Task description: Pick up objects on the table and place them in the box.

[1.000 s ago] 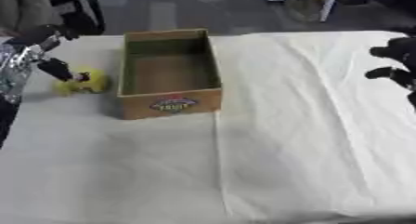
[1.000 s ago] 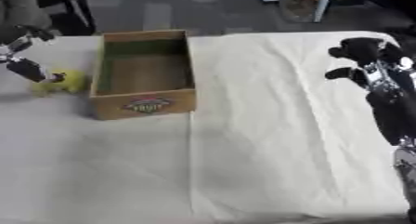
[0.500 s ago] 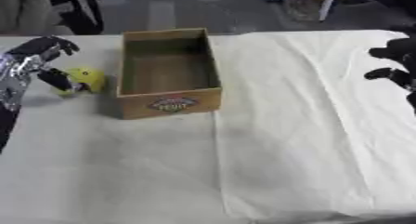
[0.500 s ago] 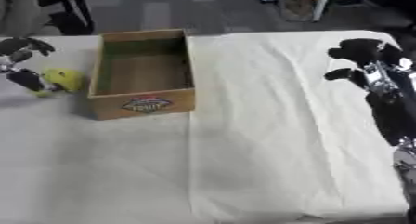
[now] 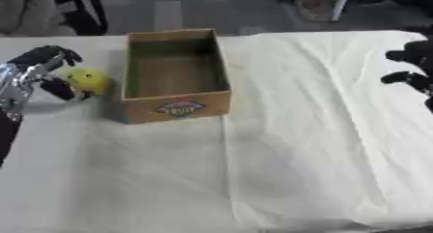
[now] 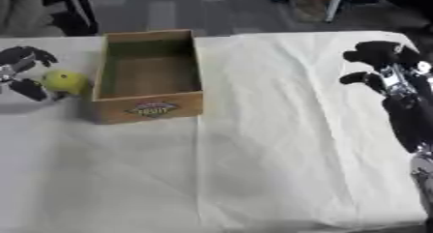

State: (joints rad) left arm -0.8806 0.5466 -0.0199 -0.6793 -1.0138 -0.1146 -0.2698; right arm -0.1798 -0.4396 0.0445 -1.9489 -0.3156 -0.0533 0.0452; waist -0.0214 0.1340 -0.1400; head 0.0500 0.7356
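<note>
The left hand [image 5: 42, 72] is reaching with open fingers and thumb for a yellow-green toy [image 5: 87, 80] just left of the cardboard box [image 5: 175, 77], on the white tablecloth [image 5: 296, 145]. The right hand [image 6: 382, 65] is hovering at the right edge with fingers bent, grasping nothing.

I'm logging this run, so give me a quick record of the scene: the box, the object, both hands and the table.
box: cardboard box, open top, nothing visible inside
object: yellow toy, left of the box, outside it
left hand: fingers open, reaching for the toy
right hand: at the table's right edge, fingers curled, holding nothing
table: covered with a white cloth
</note>
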